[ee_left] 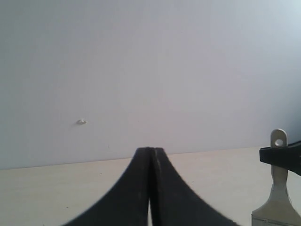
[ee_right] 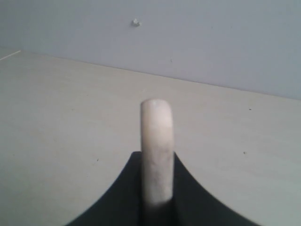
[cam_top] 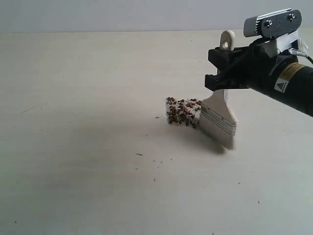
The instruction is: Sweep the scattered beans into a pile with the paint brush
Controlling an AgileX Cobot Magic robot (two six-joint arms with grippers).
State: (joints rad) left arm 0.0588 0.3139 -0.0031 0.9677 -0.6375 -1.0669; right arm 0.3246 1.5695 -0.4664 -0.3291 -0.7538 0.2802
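Brush (cam_top: 219, 119) clamped in right gripper (cam_top: 221, 69); beans (cam_top: 183, 111) heaped beside

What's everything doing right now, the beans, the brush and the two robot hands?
beans: bunched in one small pile on the table.
paint brush: upright, bristles down on the table, against the pile's edge.
right gripper: shut on the paint brush handle.
left gripper: shut, holding nothing.

The paint brush (cam_top: 219, 117) blurs at its bristle tips in the exterior view, and the right fingers (cam_top: 217, 55) hide its mid-handle. The left wrist view's edge cuts off its bristles. The beans (cam_top: 183, 112) are too small to count.
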